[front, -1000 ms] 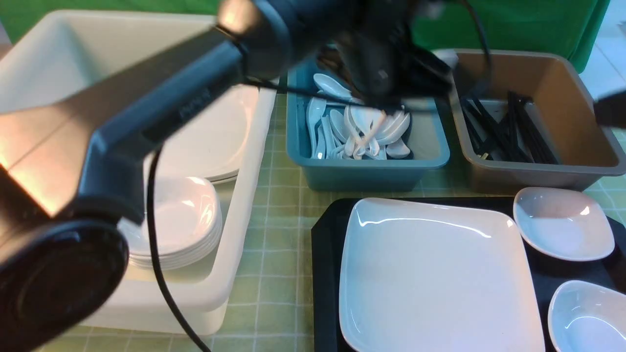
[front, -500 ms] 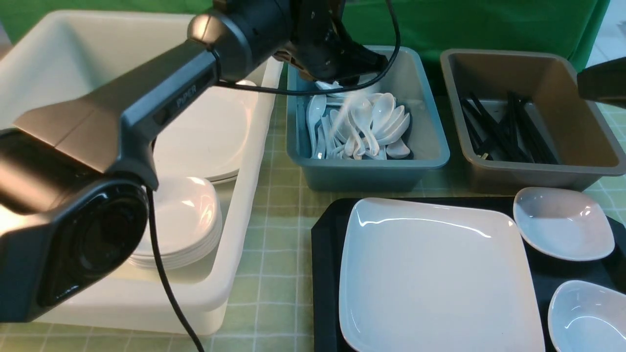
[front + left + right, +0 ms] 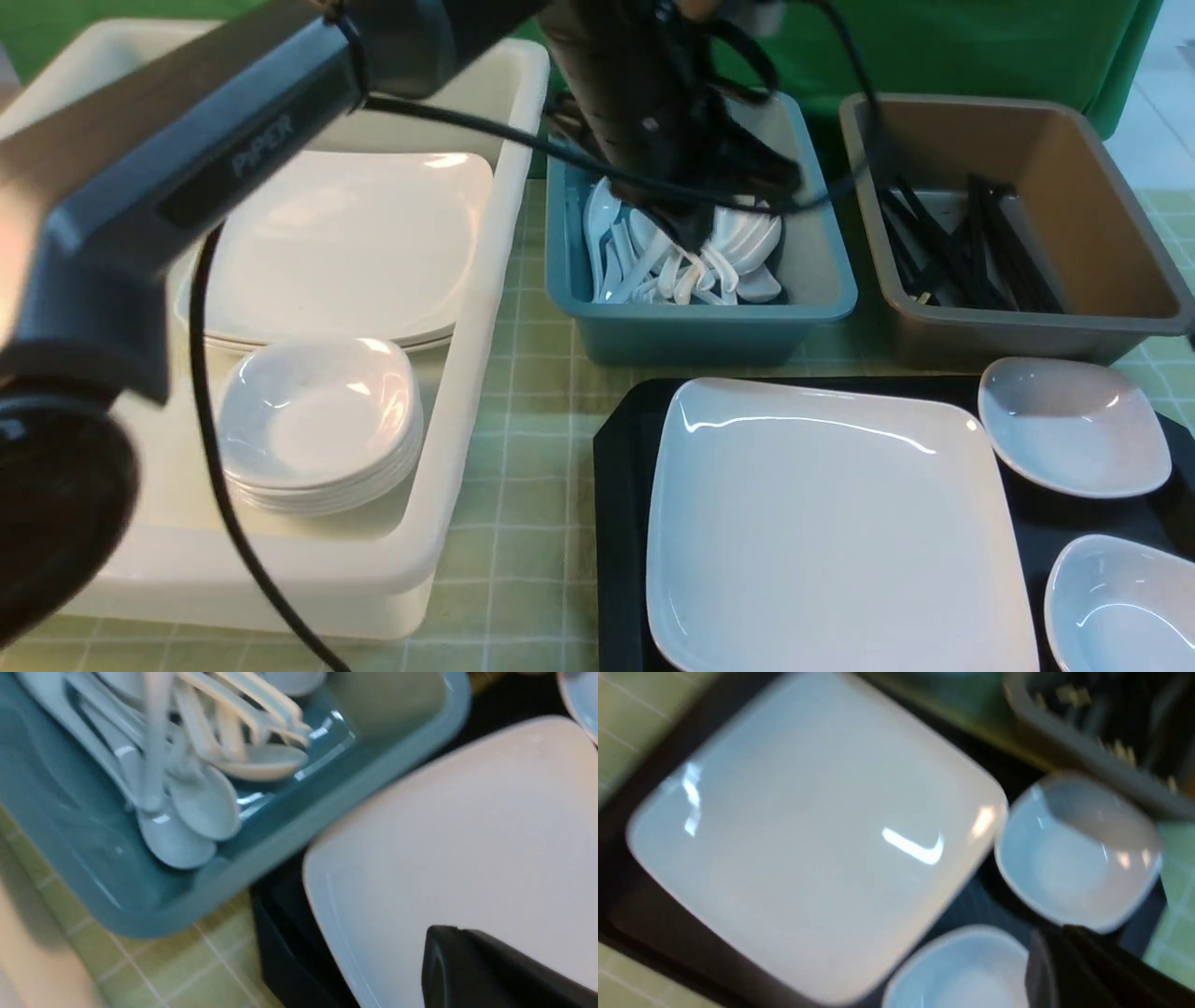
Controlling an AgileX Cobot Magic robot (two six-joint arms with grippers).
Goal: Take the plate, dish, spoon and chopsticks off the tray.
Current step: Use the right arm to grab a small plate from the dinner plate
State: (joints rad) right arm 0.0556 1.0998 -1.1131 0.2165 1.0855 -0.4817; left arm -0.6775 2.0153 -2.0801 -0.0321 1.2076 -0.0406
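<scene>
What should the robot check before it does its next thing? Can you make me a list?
1. The spoons off the tray: ok, none shows on it; they lie in the blue bin.
2. The chopsticks off the tray: ok, they lie in the brown bin.
3. The plate off the tray: not ok, it lies on it.
4. The dishes off the tray: not ok, two sit beside the plate.
5. The left gripper empty: cannot tell, blurred above the spoons.
6. The right gripper open: cannot tell, only a dark part shows.
</scene>
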